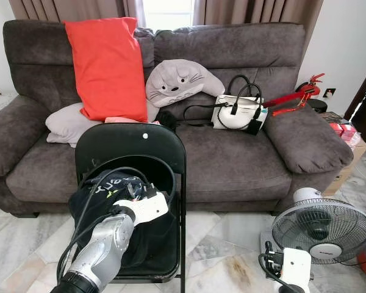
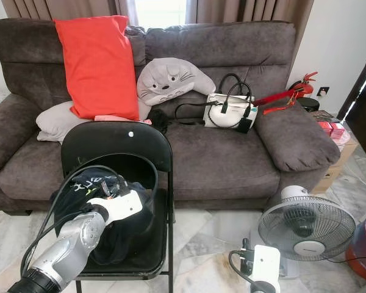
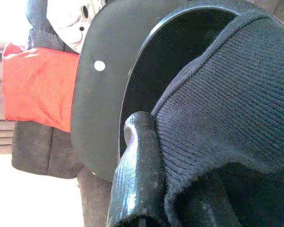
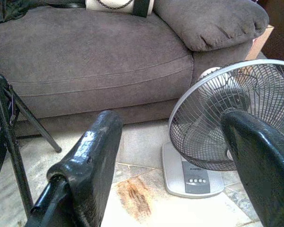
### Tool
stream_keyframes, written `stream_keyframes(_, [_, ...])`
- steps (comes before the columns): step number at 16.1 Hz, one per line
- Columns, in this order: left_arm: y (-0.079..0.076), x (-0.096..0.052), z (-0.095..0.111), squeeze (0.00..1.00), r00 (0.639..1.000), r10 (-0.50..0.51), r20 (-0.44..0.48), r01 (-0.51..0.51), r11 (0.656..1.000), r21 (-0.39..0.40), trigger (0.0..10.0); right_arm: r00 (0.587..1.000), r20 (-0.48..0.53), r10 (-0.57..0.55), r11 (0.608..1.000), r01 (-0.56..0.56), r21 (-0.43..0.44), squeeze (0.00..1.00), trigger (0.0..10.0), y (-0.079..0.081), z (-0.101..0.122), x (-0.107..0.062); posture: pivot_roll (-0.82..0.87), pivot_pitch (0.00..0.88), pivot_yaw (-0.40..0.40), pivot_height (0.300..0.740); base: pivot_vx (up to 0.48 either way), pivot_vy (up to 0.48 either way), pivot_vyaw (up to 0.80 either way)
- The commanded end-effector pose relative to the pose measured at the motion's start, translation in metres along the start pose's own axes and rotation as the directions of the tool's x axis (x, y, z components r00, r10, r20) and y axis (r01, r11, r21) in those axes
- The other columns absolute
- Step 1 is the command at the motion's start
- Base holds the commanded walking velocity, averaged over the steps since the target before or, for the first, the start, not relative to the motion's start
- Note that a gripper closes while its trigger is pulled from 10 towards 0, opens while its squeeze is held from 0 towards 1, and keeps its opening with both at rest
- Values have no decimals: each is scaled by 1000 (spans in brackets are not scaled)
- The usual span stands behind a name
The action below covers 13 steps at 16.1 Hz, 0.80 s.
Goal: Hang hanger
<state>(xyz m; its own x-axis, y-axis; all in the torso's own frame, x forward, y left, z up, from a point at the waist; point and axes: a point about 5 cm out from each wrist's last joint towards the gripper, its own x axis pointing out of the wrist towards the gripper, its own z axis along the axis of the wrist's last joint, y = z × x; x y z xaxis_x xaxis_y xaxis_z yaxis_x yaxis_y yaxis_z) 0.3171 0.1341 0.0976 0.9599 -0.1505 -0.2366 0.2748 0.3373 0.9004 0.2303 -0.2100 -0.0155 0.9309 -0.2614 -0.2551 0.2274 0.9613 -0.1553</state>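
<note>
Head stereo pair: looks forward and down from standing height at the sofa (image 1: 232,152), with the folding chair (image 1: 131,146) near at 7 o'clock and the fan (image 1: 322,229) at 5 o'clock. Left wrist view: very close in front of the chair back (image 3: 104,94), facing the sofa. Right wrist view: well above the floor, facing the fan (image 4: 236,118) and sofa front (image 4: 99,61).

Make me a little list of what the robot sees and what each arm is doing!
Place: living room with a grey sofa
In front: black folding chair with a dark garment on it
Left gripper: at the chair, fingers on the garment's knit edge
Right gripper: open, beside the fan
On sofa: red pillow, grey plush, white handbag
</note>
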Motion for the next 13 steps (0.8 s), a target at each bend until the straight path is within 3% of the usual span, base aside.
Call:
stream_keyframes(1, [2, -1, -2, 0, 1000, 3, -2, -4, 1000, -21, 0, 998, 42, 41, 999, -41, -7, 0, 10000, 5, 11, 6, -5, 0, 39, 740, 0, 0, 0])
stream_keyframes(3, [4, -1, -1, 0, 1000, 11, -1, -11, 999, -32, 0, 984, 114, 136, 989, -129, -67, 0, 10000, 14, 28, 12, -5, 0, 40, 740, 0, 0, 0])
stream_keyframes(4, [7, 0, 1, 0, 1000, 13, -5, -13, 994, -113, 0, 943, 203, 263, 962, -242, -125, 0, 10000, 28, 55, 20, -11, 0, 42, 740, 0, 0, 0])
stream_keyframes(5, [8, 1, 2, 0, 1000, 14, -6, -14, 991, -133, 0, 928, 223, 299, 951, -271, -147, 0, 10000, 32, 62, 21, -12, 0, 42, 740, 0, 0, 0])
stream_keyframes(7, [11, 2, 9, 0, 1000, 13, 14, -9, 977, -212, 0, 848, 286, 446, 894, -407, -188, 0, 10000, 52, 90, 24, -13, 0, 44, 740, 0, 0, 0])
stream_keyframes(9, [14, 2, 20, 0, 999, 16, 46, -3, 965, -261, 0, 755, 258, 603, 797, -552, -245, 0, 10000, 70, 97, 21, -14, 0, 46, 740, 0, 0, 0])
stream_keyframes(11, [19, 4, 44, 0, 990, 7, 141, 39, 945, -326, 0, 662, 184, 726, 685, -671, -284, 0, 10000, 82, 94, 18, -11, 0, 47, 740, 0, 0, 0])
stream_keyframes(13, [25, 6, 62, 0, 980, 14, 199, 61, 928, -367, 0, 647, 168, 744, 664, -687, -294, 0, 10000, 84, 95, 18, -13, 0, 49, 740, 0, 0, 0])
